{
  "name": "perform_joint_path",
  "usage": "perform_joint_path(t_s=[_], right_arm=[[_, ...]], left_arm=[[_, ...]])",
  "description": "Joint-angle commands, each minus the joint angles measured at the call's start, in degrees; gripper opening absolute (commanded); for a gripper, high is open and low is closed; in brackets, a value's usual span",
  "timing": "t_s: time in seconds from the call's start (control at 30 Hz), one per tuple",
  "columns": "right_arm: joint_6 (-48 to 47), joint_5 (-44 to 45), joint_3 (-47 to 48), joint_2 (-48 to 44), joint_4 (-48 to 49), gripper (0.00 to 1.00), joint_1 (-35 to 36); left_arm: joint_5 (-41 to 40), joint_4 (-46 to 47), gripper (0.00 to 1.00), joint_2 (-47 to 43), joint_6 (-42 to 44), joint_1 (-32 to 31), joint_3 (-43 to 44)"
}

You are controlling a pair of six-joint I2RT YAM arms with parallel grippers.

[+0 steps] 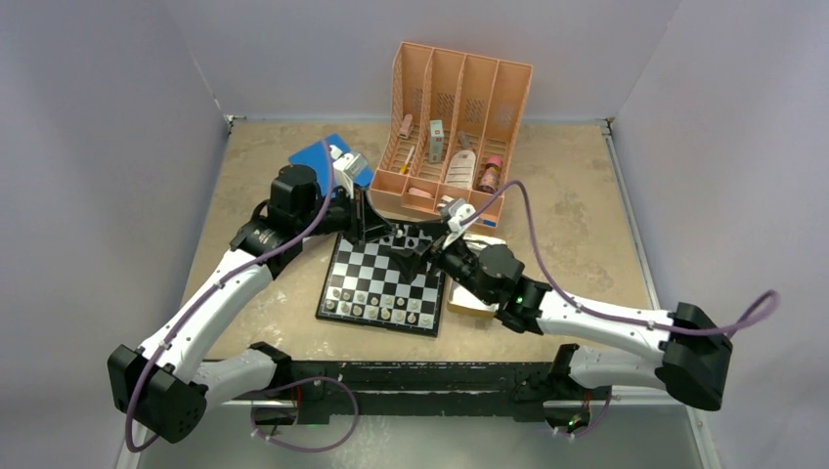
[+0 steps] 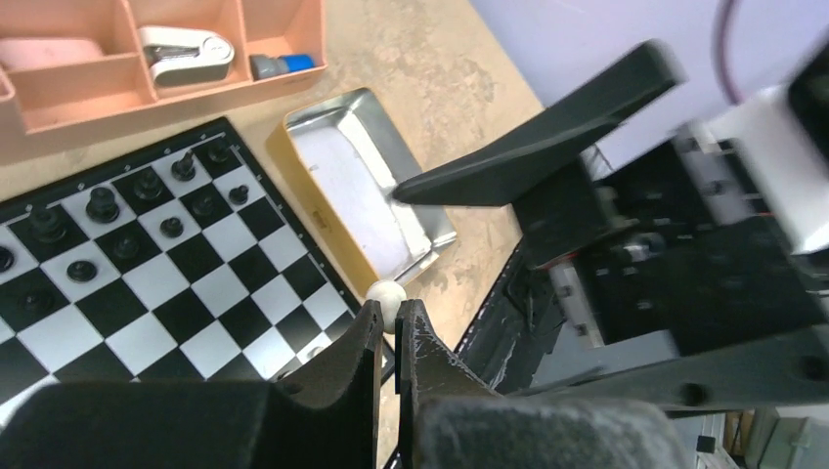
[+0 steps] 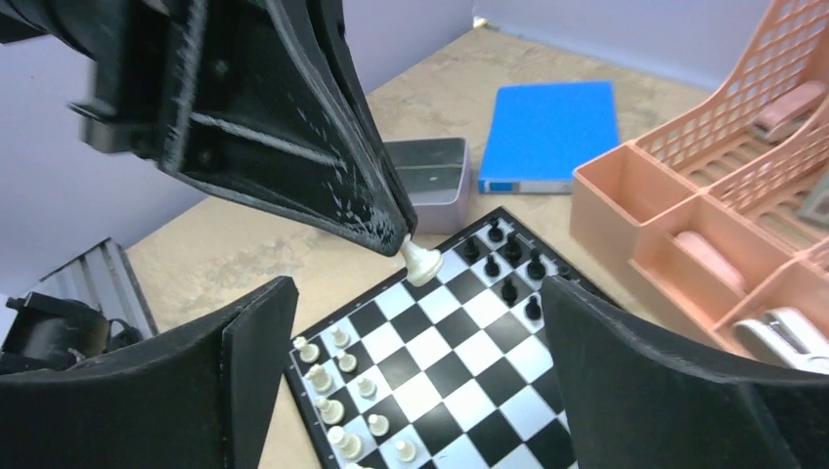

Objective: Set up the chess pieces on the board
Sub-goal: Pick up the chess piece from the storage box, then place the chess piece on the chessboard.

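**Item 1, left gripper** (image 2: 393, 313): jaws drawn together on the rounded head of a pale pawn (image 2: 386, 299). The pawn sticks out base-first from the fingertips, nearly level. It sits in the gap between the right gripper's two fingers. Its base is well clear of the board.

**Item 2, right gripper** (image 3: 418, 293): jaws stand wide apart and hold nothing. One finger (image 3: 244, 366) stands on either side of the left gripper's tips, clear of the pawn.

**Item 3, board** (image 3: 459, 391): lies flat on the table, below both pairs of jaws. Seen from the left wrist it spreads out to the left of the closed jaws.

**Item 4, black pieces** (image 3: 508, 266): grouped at the board's far end, beyond the right jaws and a little to their right, on the side toward the organizer.

**Item 5, pale pieces** (image 3: 337, 396): ranged along the board's near end, close beside the right gripper's left finger.

**Item 6, metal tray** (image 2: 406, 249): open and shiny, off the board's edge, just beyond the left jaw tips.

**Item 7, peach organizer** (image 3: 626, 200): to the right of the right jaws, past the board's far end, small items in its compartments.

**Item 8, blue book** (image 3: 552, 132): flat on the table, well beyond the right jaws.

**Item 9, grey tin** (image 3: 435, 171): beside the book, just beyond the board's far corner.
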Motion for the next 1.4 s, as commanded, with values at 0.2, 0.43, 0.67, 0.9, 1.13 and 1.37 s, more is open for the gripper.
perform_joint_path(t_s=[0.2,0.43,0.67,0.9,1.13,1.37], right_arm=[[8.15,10.30,7.03,-20.79,-21.31,0.99,0.17],[6.59,14.15,12.56,-31.39,-29.22,0.99,0.23],[6.14,19.36,12.71,-37.68,-31.67,0.99,0.22],[6.20,21.12,12.09,-41.34,-32.34,0.99,0.22],[6.16,21.94,11.96,-42.59,-32.69,0.99,0.22],[6.13,22.07,11.83,-42.32,-32.82,0.99,0.22]], left_arm=[[-15.92,-8.96,0.00,5.75,3.16,-8.40,5.04],[-29.78,-14.20,0.00,15.11,0.32,-21.69,9.95],[-36.11,-12.02,0.00,24.49,-2.92,-30.39,10.16],[-37.93,-9.95,0.00,28.40,-4.53,-32.32,7.92],[-38.02,-10.38,0.00,30.22,-5.09,-32.32,6.70],[-37.98,-10.27,0.00,31.83,-5.44,-32.32,5.58]])
